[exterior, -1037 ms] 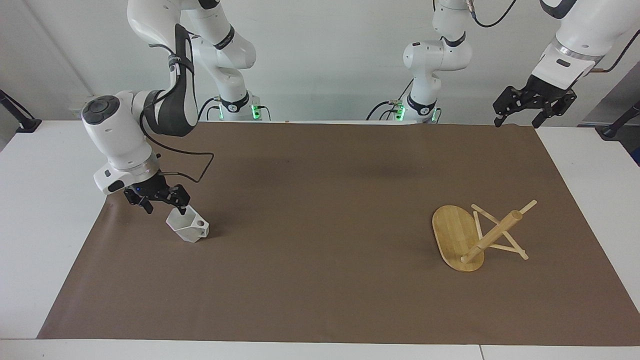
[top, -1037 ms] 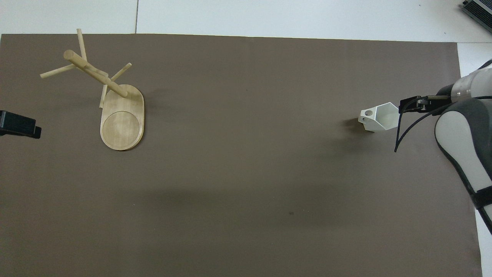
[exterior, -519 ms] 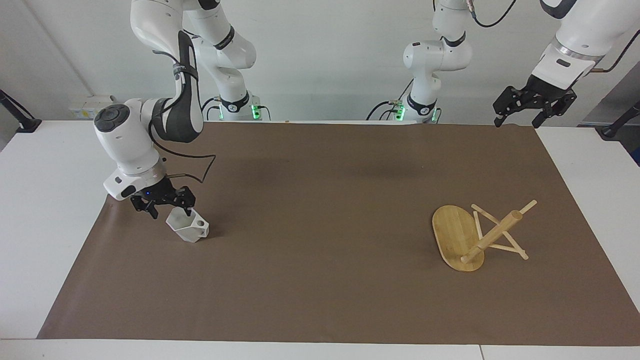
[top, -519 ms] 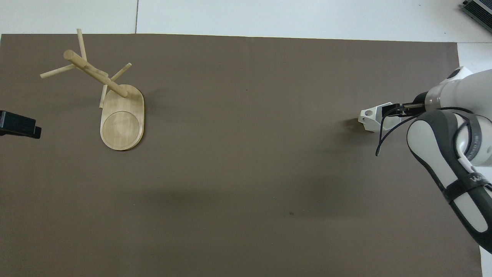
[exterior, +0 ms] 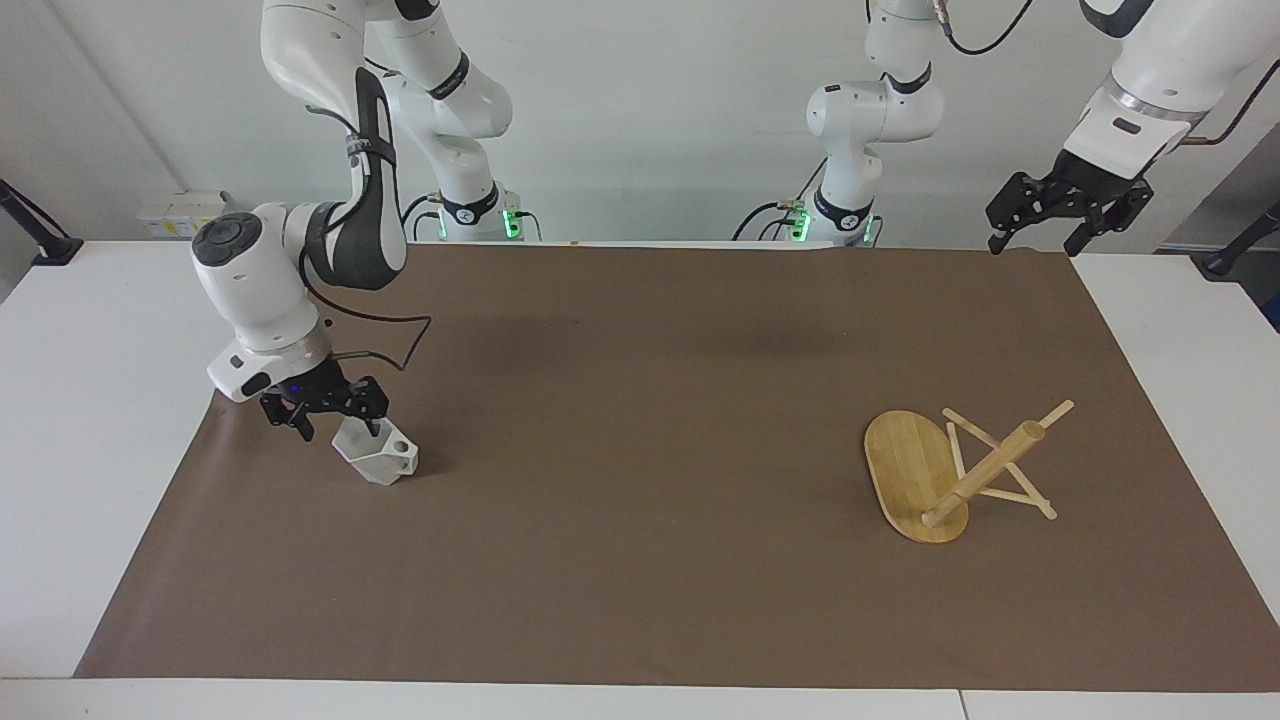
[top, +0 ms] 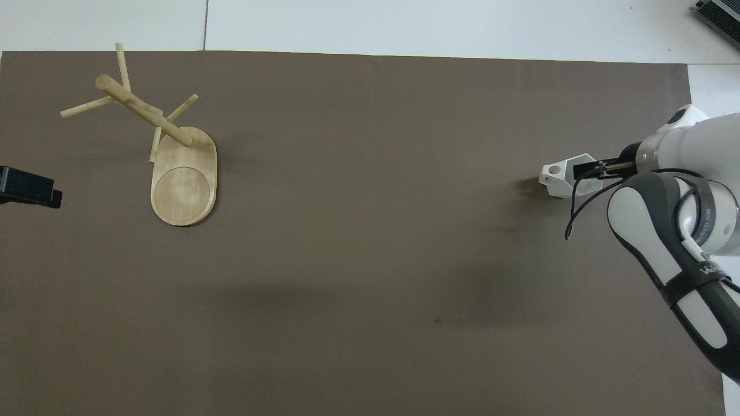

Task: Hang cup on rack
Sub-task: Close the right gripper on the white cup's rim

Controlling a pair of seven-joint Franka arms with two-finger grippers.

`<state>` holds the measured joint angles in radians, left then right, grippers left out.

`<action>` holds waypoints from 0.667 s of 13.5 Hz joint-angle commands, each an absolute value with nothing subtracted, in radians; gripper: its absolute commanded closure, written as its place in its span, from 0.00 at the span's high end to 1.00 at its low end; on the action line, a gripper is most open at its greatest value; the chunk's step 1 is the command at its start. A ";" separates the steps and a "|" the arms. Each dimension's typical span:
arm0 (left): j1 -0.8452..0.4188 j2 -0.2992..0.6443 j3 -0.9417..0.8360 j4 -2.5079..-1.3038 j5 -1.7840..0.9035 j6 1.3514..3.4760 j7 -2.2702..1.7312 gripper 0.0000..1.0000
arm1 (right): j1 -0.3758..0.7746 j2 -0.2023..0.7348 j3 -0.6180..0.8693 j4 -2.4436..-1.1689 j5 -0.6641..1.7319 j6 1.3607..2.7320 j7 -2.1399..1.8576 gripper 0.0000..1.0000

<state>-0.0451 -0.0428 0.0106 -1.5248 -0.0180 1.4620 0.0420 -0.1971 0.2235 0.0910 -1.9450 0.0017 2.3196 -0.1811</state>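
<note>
In the facing view, I had the right gripper point(exterior: 327, 415) low over the brown mat point(exterior: 640, 560) at the right arm's end of the table, its jaws spread wide. I had brought it down there because the cup point(exterior: 378, 456) sat at that end, well apart from the rack point(exterior: 950, 470), and I judged the right arm the one to fetch it. The cup rested on the mat with its mouth up and tilted toward the gripper, its blocky handle with the round hole pointing toward the table's middle. One fingertip sat at the rim, seemingly just inside the mouth, the other clear of the wall on the side toward the table's end; I judged that stance ready to close on the wall, though I could not tell whether anything touched yet. The rack stood toward the left arm's end, its oval base flat on the mat. The left gripper point(exterior: 1035, 232) waited high over the left arm's end of the mat, also spread and empty.

In the overhead view, the right gripper point(top: 589, 170) covered part of the cup's point(top: 558, 176) hexagonal mouth, leaving the handle bare. The rack point(top: 182, 179) lay at the left arm's end, a little farther from the robots than the cup. Only a dark tip of the left gripper point(top: 26, 188) showed at the edge.
</note>
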 commanded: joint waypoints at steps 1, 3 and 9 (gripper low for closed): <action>-0.037 -0.057 0.009 -1.539 -0.023 1.456 0.051 1.00 | -0.209 0.228 0.097 -1.979 0.009 2.379 -0.177 1.00; -0.037 -0.058 0.009 -1.539 -0.023 1.456 0.051 1.00 | -0.209 0.244 0.098 -1.980 0.009 2.398 -0.172 1.00; -0.037 -0.058 0.009 -1.539 -0.023 1.456 0.051 1.00 | -0.207 0.255 0.098 -1.979 0.009 2.387 -0.143 1.00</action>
